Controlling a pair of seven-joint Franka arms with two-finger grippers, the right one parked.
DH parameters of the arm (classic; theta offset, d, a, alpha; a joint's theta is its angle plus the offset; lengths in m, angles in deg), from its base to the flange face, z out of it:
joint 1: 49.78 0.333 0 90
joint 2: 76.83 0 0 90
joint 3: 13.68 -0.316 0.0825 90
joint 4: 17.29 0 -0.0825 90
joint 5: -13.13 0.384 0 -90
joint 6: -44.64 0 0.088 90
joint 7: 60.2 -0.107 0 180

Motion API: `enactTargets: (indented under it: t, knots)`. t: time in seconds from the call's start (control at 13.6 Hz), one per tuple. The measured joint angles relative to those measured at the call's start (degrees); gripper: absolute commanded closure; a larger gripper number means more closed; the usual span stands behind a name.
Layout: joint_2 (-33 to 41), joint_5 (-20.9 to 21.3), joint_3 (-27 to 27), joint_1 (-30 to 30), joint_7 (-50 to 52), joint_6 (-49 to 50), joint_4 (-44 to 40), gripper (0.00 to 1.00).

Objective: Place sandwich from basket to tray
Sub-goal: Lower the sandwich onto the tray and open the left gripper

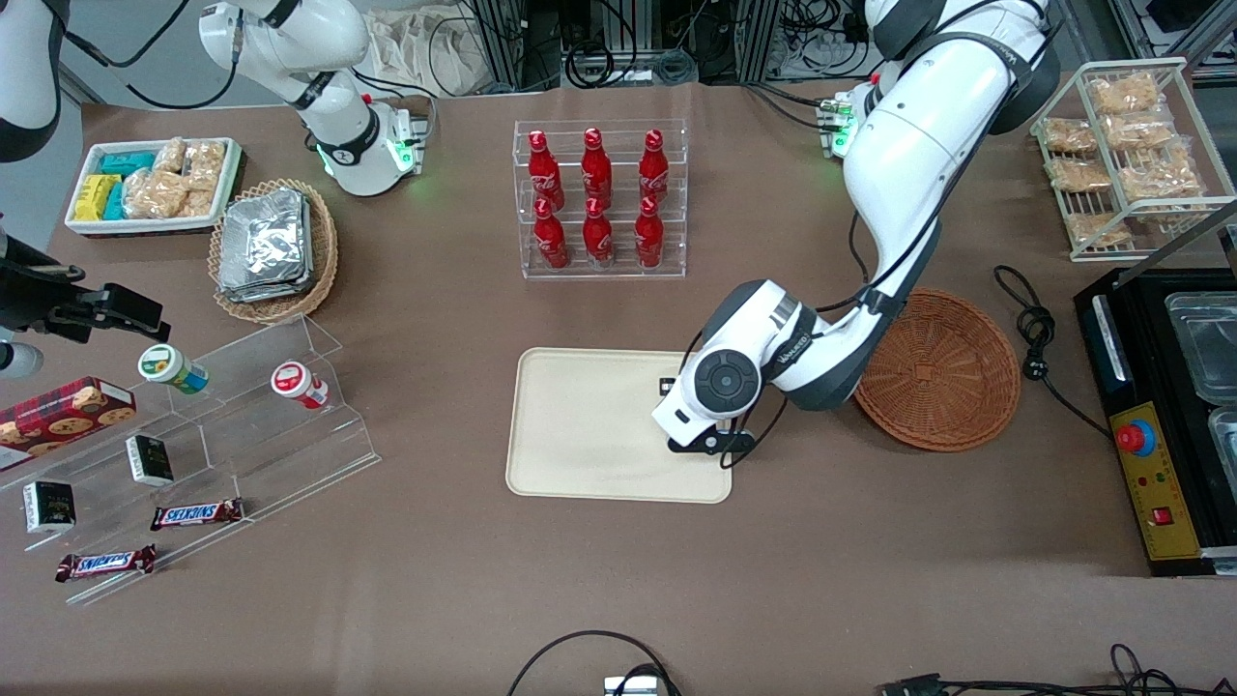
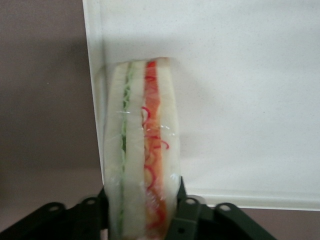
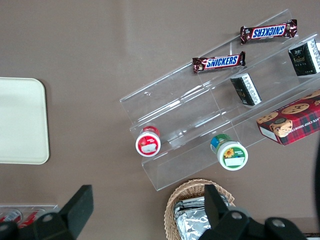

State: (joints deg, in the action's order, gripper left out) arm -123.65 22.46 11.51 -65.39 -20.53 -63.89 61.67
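Left gripper [image 1: 704, 447] opening around the wrapped sandwich [image 2: 142, 150] — the wedge sits between the two fingers [image 2: 187, 210], filling edge facing the wrist camera (green layer one side, red-orange the other, clear film over it). In the front view the arm's wrist hides the sandwich itself.

Gripper hangs over the cream tray [image 1: 589, 425], at the tray edge nearest the wicker basket [image 1: 942, 372]; tray lies mid-desk, toward the desk edge nearest the front camera. Wrist view shows the tray's rim and corner just beside the sandwich, so the wedge is barely inside the tray's outline.

Basket shows no sandwich in it — pick and carry look done. Left to do, by my reading: finish opening, withdraw. Contact between sandwich and tray: cannot tell
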Motion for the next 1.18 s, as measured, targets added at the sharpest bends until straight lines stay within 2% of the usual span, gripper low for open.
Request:
enactTargets:
  t: [0.52,0.66,0.81,1.03,1.18]
  knots:
    - [0.52,0.23,-0.14,0.19,0.63,0.47,-1.57,0.0]
    - [2.14,0.4,-1.3,0.22,0.64,3.33,-2.28,0.0]
    - [5.32,0.35,-3.16,0.31,0.67,8.32,-2.73,0.0]
    - [11.78,-0.89,-6.11,0.38,0.68,9.84,-1.38,0.0]
    - [18.81,-2.96,-8.15,0.3,0.73,5.53,6.07,0.0]
